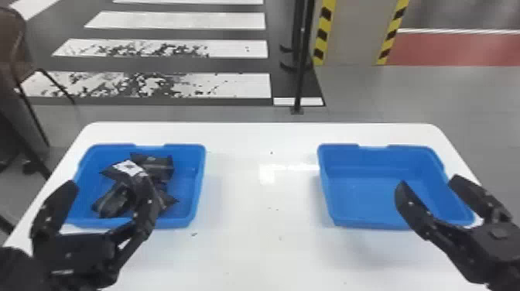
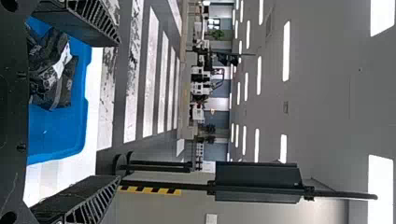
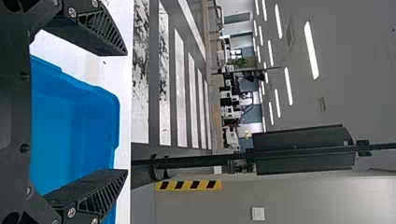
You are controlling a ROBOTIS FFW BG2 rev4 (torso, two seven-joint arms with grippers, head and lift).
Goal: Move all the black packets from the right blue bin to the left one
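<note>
Stretching across the near half of the head view, a white table [image 1: 263, 240] with rounded far corners carries two blue bins, a bright reflection and a few small dark specks. Taking the tabletop as a clock with twelve at its far edge, the left bin [image 1: 191, 185] sits at nine and the right bin [image 1: 363, 193] at three. The black packets [image 1: 133, 184] lie heaped in the left bin, the top one bearing a white label. The left gripper [image 1: 110, 185] is over that bin's six o'clock side, its two fingers spread wide; whether one touches the packets, I cannot tell. The right gripper [image 1: 429, 181] hangs over the right bin toward its four o'clock corner, fingers also spread apart. Beyond the table, white floor stripes [image 1: 178, 21], scuffed and flaking in places, run across dark flooring at eleven o'clock, and a brown chair [image 1: 11, 42] stands at ten. A black pole [image 1: 300, 77] rises between twelve and one, a pale block [image 1: 352, 31] edged in yellow-and-black tape stands at one, and a red floor patch [image 1: 456, 48] lies toward two. Ceiling lights [image 2: 286, 51] and a dark board [image 2: 257, 172] on a pole appear in the left wrist view.
</note>
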